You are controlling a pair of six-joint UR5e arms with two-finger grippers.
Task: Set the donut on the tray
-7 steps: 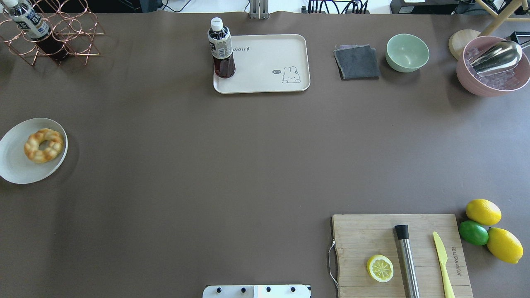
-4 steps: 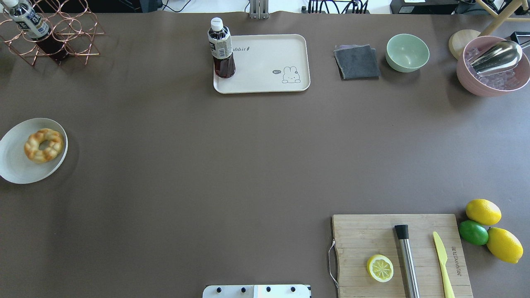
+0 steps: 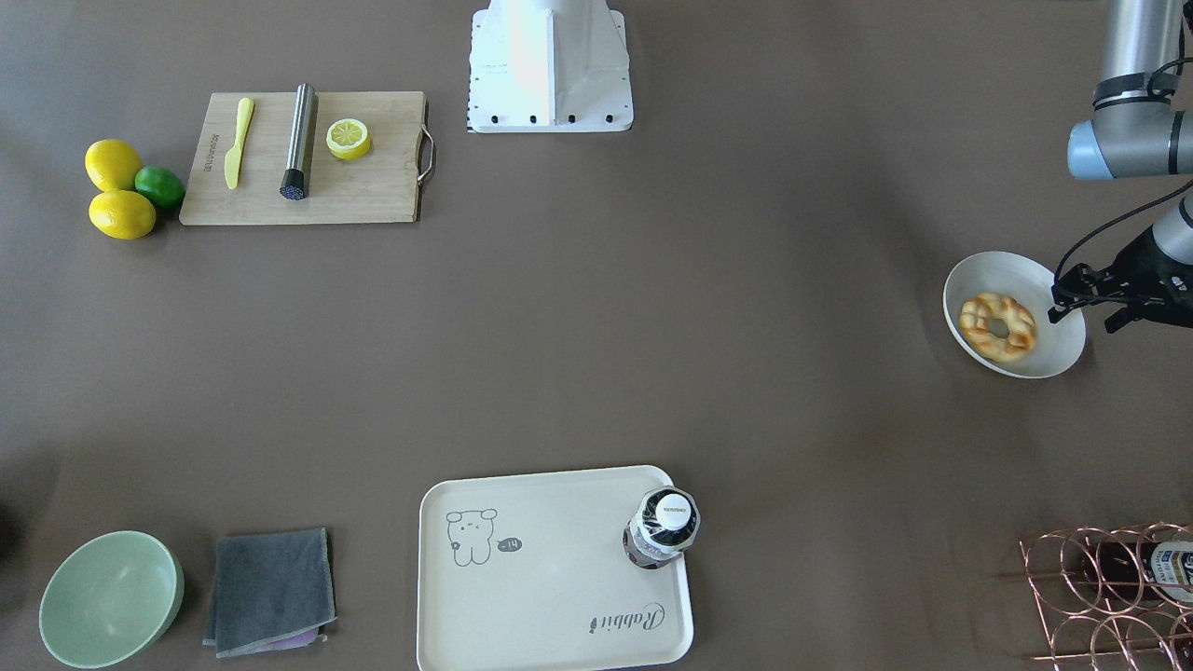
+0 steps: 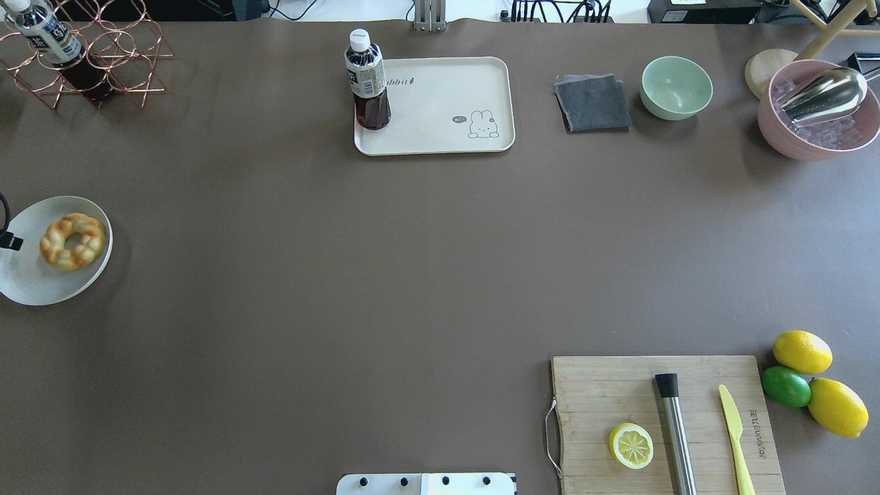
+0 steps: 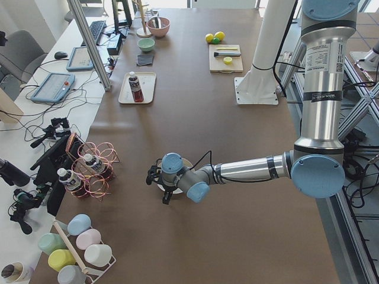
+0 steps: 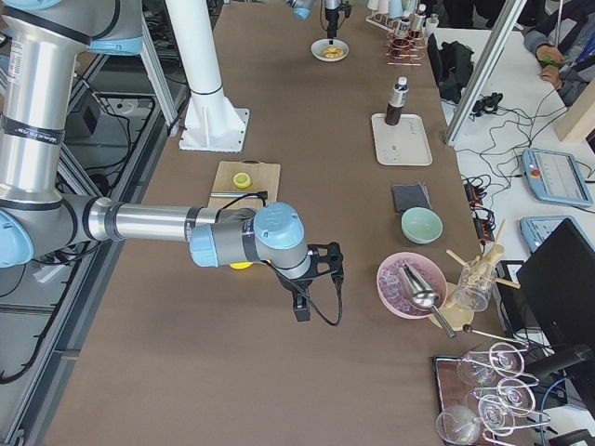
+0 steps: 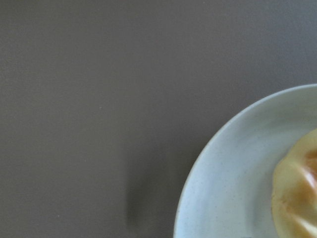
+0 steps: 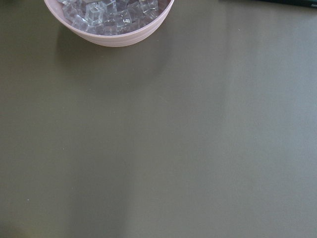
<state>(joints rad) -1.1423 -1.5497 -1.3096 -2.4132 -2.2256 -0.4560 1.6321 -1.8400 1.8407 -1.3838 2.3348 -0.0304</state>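
Note:
The donut (image 4: 72,241) is a golden-brown braided ring lying on a white plate (image 4: 27,278) at the table's left edge; it also shows in the front-facing view (image 3: 998,326) and at the left wrist view's right edge (image 7: 297,198). The cream rabbit tray (image 4: 447,103) lies at the far middle of the table. My left gripper (image 5: 163,188) hovers at the plate's outer side, beside the donut; it is mostly open, but I cannot tell whether it is starting to close. My right gripper (image 6: 314,279) hangs over bare table near the pink ice bowl (image 8: 109,22); it is open.
A dark drink bottle (image 4: 368,82) stands on the tray's left end. A grey cloth (image 4: 592,103) and a green bowl (image 4: 676,87) lie right of the tray. A wooden board (image 4: 605,399) with a lemon half (image 4: 631,445) is at the front right. A copper rack (image 4: 103,55) stands far left.
A black part of my left arm has come into the overhead view at the left edge, next to the plate. The donut, plate and tray have not moved.

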